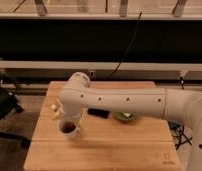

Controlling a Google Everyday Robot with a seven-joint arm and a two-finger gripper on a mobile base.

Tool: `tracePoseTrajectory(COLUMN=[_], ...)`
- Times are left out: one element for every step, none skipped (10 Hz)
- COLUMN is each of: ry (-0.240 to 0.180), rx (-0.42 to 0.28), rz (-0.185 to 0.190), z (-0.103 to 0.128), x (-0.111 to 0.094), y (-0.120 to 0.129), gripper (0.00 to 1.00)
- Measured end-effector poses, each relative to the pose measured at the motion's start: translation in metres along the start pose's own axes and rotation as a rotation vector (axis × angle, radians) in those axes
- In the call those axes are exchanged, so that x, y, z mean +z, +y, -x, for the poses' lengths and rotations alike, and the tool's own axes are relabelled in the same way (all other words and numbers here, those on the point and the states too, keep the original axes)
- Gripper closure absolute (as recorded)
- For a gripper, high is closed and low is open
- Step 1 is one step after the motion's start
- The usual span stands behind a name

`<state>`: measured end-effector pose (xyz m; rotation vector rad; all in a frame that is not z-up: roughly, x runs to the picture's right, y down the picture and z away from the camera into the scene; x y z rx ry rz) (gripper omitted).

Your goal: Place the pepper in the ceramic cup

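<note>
A dim room with a dark band along the back wall, pale horizontal rails above and below it, and a thin black cable (130, 44) hanging down towards a square wooden tabletop (119, 150). The tabletop is light, plank-grained wood with a small printed mark near its front right corner.

A thick, smooth white robot arm (129, 102) reaches in from the right edge and runs across the tabletop to a rounded joint at the left. Below that joint the gripper (68, 120) points down, directly over the ceramic cup (69, 136). It is mostly hidden by the arm, with only pale yellowish parts showing, but it is open.

The ceramic cup is small, round and white, standing upright near the left front of the tabletop. Its mouth holds a dark reddish shape; whether this is the pepper cannot be told.

Behind the arm, near the middle of the tabletop, lies a shallow green dish (126, 118) holding something pale, and just beside it on the left a flat black object (98, 113).
</note>
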<state>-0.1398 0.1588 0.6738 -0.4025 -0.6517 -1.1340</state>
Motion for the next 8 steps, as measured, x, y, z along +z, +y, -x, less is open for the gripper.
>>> tracePoseTrajectory(ry=[0.011,0.024,0.035,0.055,0.052,0.048,0.045,0.047], rx=[0.011,0.024,0.038,0.060,0.060,0.056,0.051,0.056], rz=[-0.005,-0.007,-0.010,-0.010,-0.009,-0.008,-0.007,-0.003], z=[-0.007,-0.014,-0.023,-0.040,-0.049,-0.056,-0.056,-0.053], x=[-0.005,-0.010,-0.015,-0.020,-0.020,-0.020,-0.019,-0.019], y=[0.002,0.005,0.008,0.012,0.013,0.011,0.006,0.008], gripper=[0.20,0.20,0.20,0.20,0.20,0.20,0.20,0.20])
